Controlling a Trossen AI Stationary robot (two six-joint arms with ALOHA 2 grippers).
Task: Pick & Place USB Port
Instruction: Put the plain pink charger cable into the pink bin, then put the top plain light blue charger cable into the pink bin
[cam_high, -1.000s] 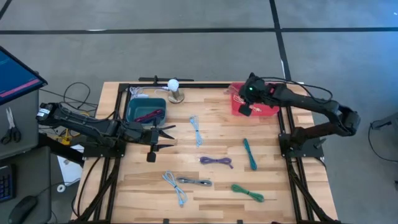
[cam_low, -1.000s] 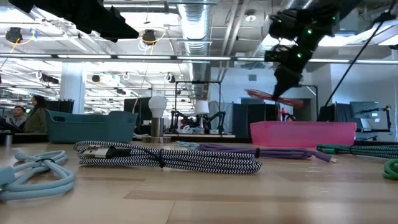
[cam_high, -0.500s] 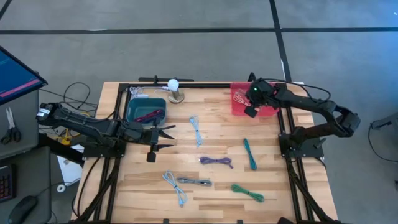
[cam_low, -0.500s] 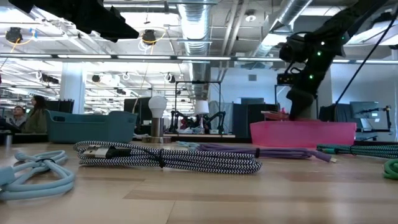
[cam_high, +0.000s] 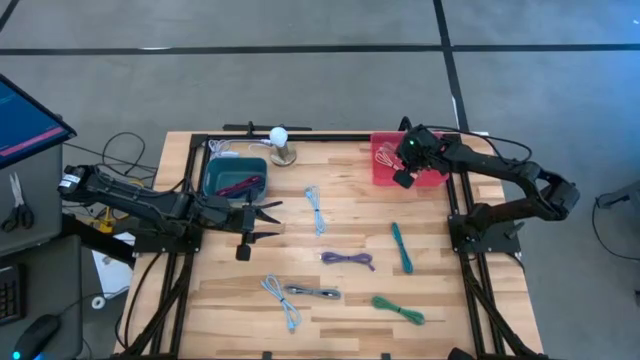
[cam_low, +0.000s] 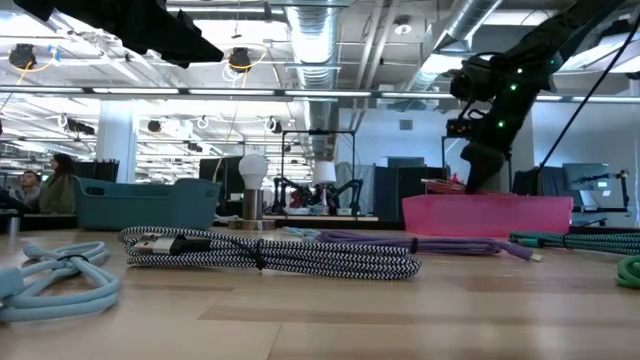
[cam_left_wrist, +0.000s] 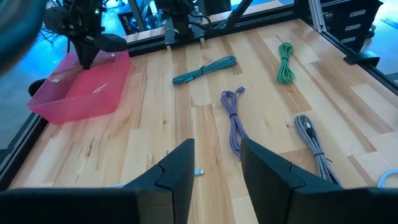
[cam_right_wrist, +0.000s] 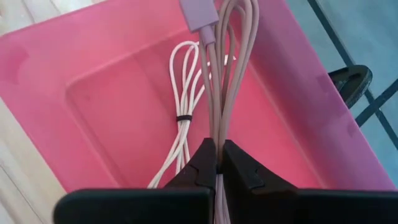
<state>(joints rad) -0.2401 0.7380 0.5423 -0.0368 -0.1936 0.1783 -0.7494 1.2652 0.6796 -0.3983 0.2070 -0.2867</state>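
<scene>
- The right tool (cam_right_wrist: 217, 163) hangs inside the pink bin (cam_high: 384, 172) at the worktop's far right corner, its dark tapered fingers pressed together on a looped pink cable (cam_right_wrist: 227, 74); the smooth cord strands run between the fingertips, ending in a flat rectangular plug.
- A thin white cable (cam_right_wrist: 181, 134), bundled with a dark tie, lies on the glossy, translucent plastic floor of the bin.
- The left tool (cam_high: 268, 220) waits near the worktop's left edge, beside the teal bin (cam_high: 235, 175), its angular fingers spread and holding nothing.
- On the pale wood-plank worktop (cam_high: 350, 290) lie coiled cables: a braided black-and-white one (cam_low: 270, 254), a purple one (cam_high: 348, 259), two green ones and light blue ones.
</scene>
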